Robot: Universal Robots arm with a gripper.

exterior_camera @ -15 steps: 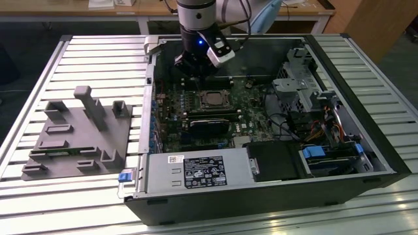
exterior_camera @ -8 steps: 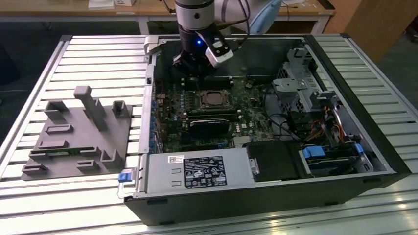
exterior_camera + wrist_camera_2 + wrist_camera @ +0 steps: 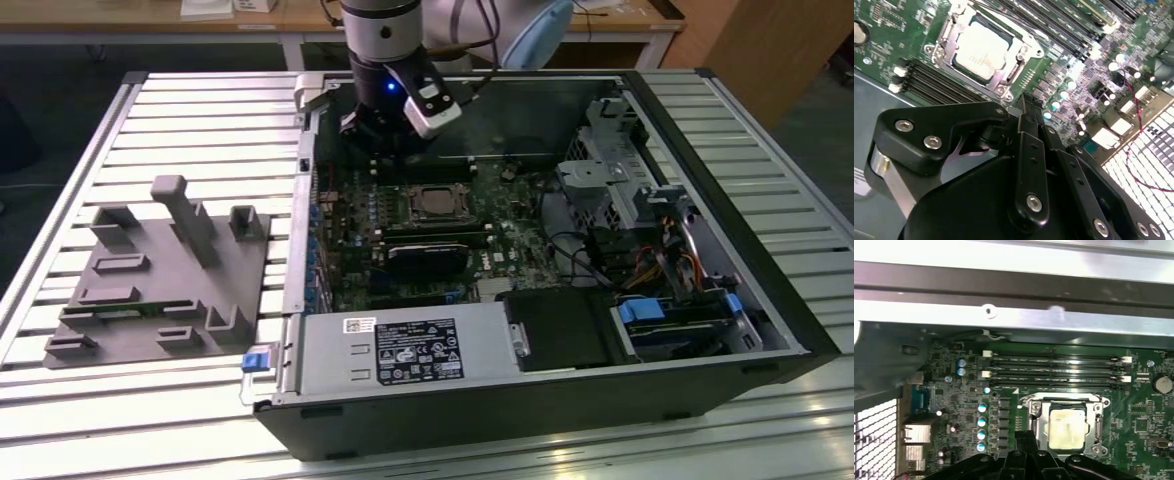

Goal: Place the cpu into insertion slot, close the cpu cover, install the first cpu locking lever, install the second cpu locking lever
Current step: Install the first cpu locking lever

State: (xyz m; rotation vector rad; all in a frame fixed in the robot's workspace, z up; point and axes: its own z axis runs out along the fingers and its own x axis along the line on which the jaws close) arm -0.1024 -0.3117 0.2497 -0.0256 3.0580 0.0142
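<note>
Pincer closed, empty, near the cpu seated in the insertion slot under the cpu cover

Arm upright, wrist downward, jaws tight together, nothing between them.

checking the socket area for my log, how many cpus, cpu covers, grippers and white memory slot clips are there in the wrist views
cpu: 1
cpu cover: 1
gripper: 1
white slot clips, in the first wrist view: 4
total: 7
</note>
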